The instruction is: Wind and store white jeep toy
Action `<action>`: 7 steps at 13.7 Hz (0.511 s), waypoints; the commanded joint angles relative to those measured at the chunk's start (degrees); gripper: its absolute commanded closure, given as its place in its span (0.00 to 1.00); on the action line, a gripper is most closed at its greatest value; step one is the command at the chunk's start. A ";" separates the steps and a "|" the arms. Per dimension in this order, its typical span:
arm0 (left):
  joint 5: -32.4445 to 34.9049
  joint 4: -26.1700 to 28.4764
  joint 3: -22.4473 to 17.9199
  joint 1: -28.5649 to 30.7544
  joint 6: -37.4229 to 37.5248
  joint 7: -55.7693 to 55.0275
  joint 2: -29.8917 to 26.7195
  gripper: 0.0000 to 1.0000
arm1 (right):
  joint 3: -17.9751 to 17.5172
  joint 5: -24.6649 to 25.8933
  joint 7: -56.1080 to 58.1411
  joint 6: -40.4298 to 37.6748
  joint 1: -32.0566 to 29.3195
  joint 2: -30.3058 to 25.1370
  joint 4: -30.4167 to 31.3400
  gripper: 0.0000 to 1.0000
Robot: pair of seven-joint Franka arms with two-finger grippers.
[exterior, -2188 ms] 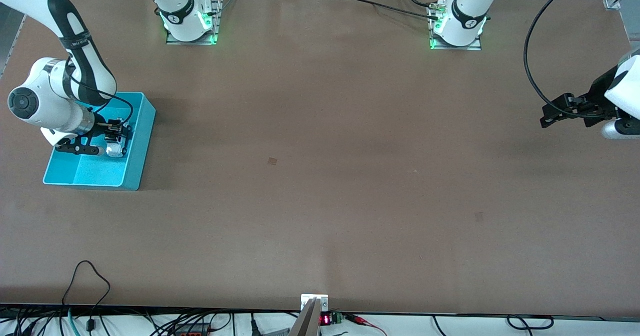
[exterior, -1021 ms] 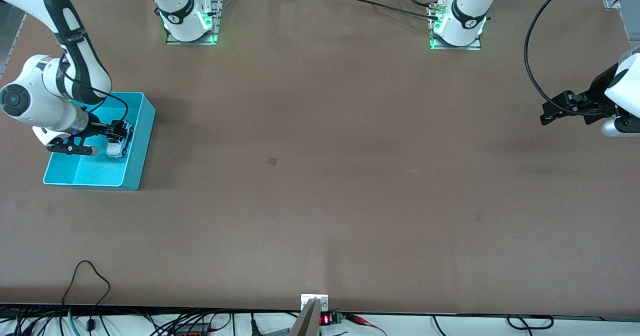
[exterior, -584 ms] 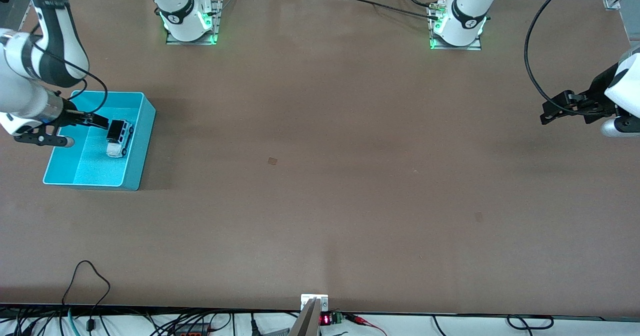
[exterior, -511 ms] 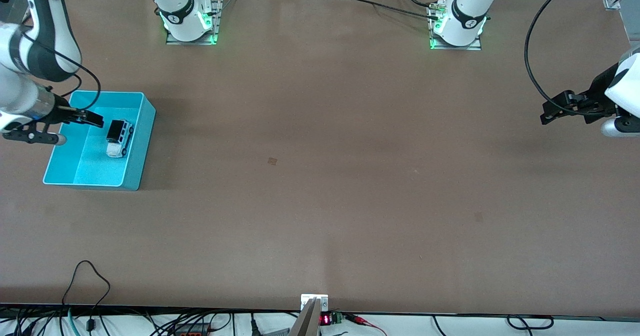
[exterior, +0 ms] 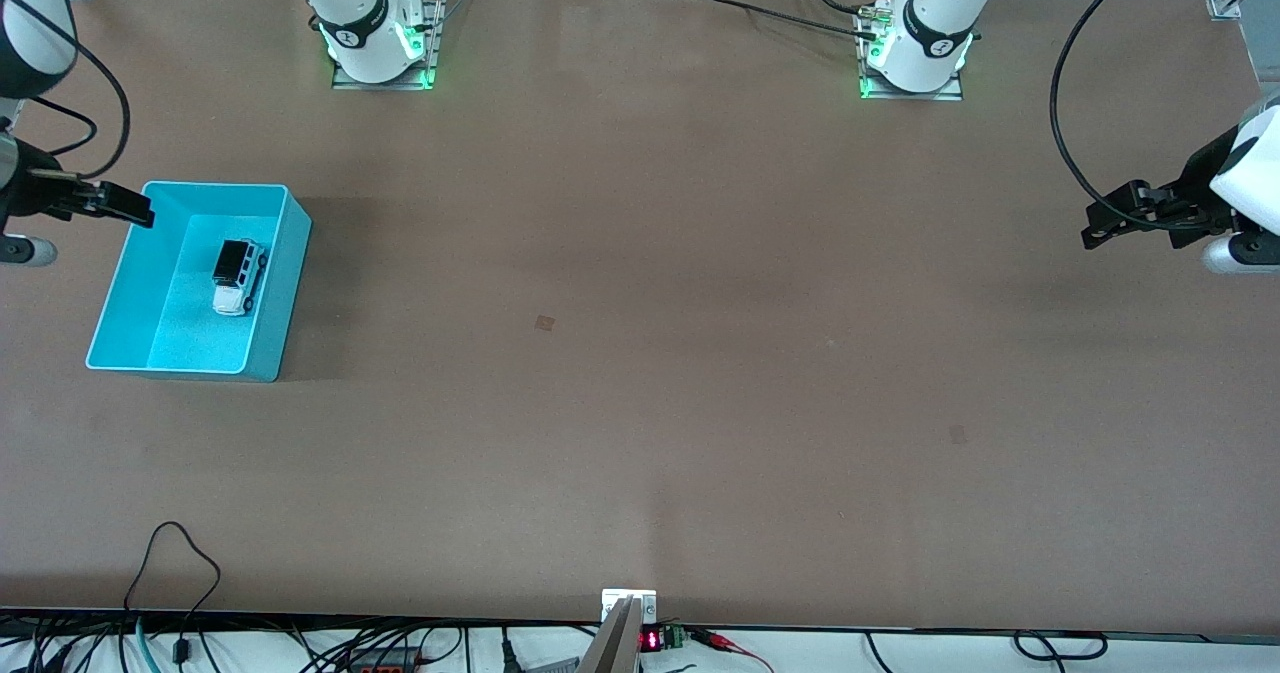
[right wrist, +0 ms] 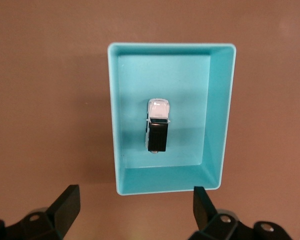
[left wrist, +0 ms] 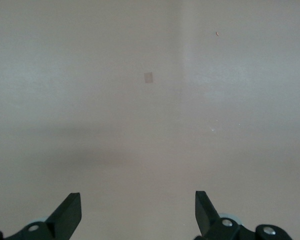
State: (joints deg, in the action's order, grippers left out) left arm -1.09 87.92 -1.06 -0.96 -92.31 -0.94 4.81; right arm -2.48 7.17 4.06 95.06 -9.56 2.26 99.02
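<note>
We record a plain brown worktop [exterior: 640,353] with one small darker square mark [exterior: 544,322]. The bin [exterior: 280,293] is turquoise throughout. The toy car [exterior: 238,277] in it is white at the bonnet and black over roof and rear. Both arms are white with black end effectors; their bases glow green.

The turquoise bin [exterior: 270,283] stands open-topped below the right pincer [right wrist: 135,210], whose fingers are spread wide with nothing between them, and only the white jeep toy [right wrist: 157,125] lies on its floor, with bare floor around it up to the walls. That pincer hangs over the bin's rim at the right arm's end of the table [exterior: 640,353]. Under the left pincer [left wrist: 137,215], also spread and empty, the table is bare with no object in its way.
</note>
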 commanded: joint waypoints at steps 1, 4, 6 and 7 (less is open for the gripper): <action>-0.23 -0.56 -0.52 -0.54 0.73 0.77 -0.59 0.00 | 0.19 -1.89 -0.19 -5.22 1.12 1.86 -8.73 0.00; -0.32 -0.56 -0.52 -0.54 0.73 0.41 -0.59 0.00 | 0.89 -3.91 -0.37 -10.33 3.31 2.75 -13.07 0.00; -0.41 -0.56 -0.69 -0.54 0.73 0.41 -0.59 0.00 | 1.59 -7.68 -1.33 -12.79 4.11 2.57 -12.89 0.00; -0.32 -0.56 -0.70 -0.54 0.73 0.41 -0.59 0.00 | 2.56 -8.05 -1.34 -12.45 4.81 2.83 -12.63 0.00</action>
State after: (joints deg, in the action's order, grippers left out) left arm -1.09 87.87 -1.08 -0.96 -92.31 -0.87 4.76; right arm -1.95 1.00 3.59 84.17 -6.38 3.72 87.91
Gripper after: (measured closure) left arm 0.000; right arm 0.000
